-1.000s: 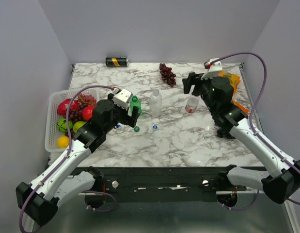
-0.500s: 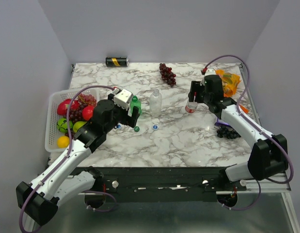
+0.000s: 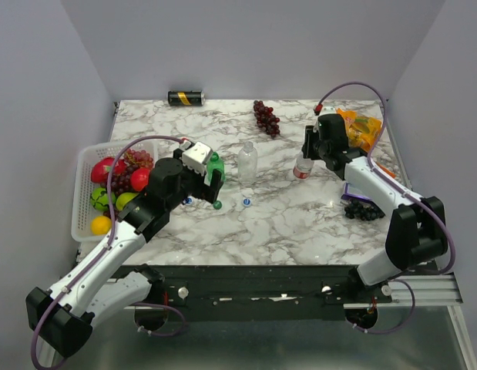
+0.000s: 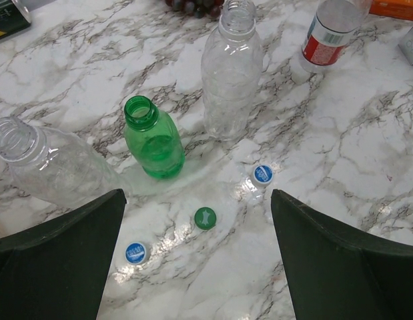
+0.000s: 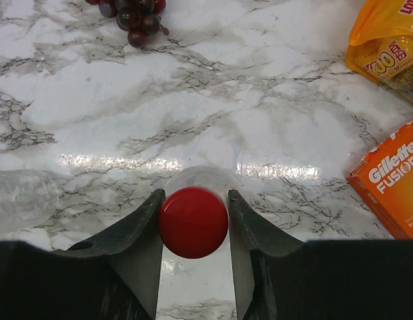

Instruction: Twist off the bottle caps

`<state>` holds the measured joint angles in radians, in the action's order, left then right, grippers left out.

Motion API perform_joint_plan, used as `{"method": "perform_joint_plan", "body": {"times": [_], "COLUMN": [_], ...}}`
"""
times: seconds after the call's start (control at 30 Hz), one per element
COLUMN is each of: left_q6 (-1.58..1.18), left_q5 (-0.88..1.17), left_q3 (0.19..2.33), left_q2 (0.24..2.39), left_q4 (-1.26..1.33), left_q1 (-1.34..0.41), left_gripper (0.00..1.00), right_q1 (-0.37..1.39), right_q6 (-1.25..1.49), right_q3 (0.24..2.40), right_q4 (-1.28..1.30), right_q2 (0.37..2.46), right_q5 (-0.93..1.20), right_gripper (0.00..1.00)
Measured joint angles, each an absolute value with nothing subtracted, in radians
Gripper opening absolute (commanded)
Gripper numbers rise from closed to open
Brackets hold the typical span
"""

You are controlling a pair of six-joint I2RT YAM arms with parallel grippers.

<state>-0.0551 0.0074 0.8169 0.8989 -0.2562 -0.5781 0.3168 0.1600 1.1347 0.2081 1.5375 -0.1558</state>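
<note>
Right gripper (image 5: 193,196) has come down from beside the red-label bottle (image 3: 303,167) onto its top, and its jaws have narrowed from wide to a close grip. Left arm has not shifted.

Right end effector: both fingers (image 5: 147,223) press against the sides of the red cap (image 5: 193,223), one on each side. The cap is on the bottle, which stands upright on the marble table (image 3: 300,223), right of centre.

Left end effector: the left gripper (image 4: 197,195) stands spread wide, holding nothing, above the table just short of the green bottle (image 4: 153,143).

Other bottles: the green bottle is upright with an open mouth. The clear bottle (image 4: 231,73) is upright beside it, also uncapped. The longer clear bottle (image 4: 53,167) sits to the green bottle's left, mouth open; whether it stands or leans cannot be told.

Loose caps on the table: one green cap (image 4: 205,218) and two blue caps (image 4: 262,174), near the green bottle.

Also noted: an orange packet (image 5: 386,40) and an orange box (image 5: 389,183) right of the gripped bottle, with red grapes (image 3: 266,117) behind
</note>
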Motion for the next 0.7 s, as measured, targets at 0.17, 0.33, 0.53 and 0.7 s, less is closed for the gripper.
{"method": "perform_joint_plan", "body": {"times": [0.17,0.33,0.53,0.7], "left_q6": [-0.049,-0.031,0.013,0.025], "left_q5": [0.058,0.139,0.29,0.408], "left_q3": [0.817,0.817,0.808,0.794], "left_q2": [0.902,0.905,0.91,0.925], "left_q4": [-0.254,-0.234,-0.205,-0.174], "left_q1": [-0.587,-0.62,-0.71,-0.757], "left_gripper": [0.99,0.99,0.99,0.99], "right_q1": [0.317,0.317,0.318,0.37], "right_q6": [0.142,0.142,0.149,0.159], "right_q3": [1.142,1.08,1.053,1.063], "right_q4": [0.231,0.306,0.398,0.447], "right_q2": [1.531,1.387,1.158,1.123], "right_q5": [-0.156,-0.084,0.167,0.408], "right_gripper": [0.05,0.01,0.01,0.01]}}
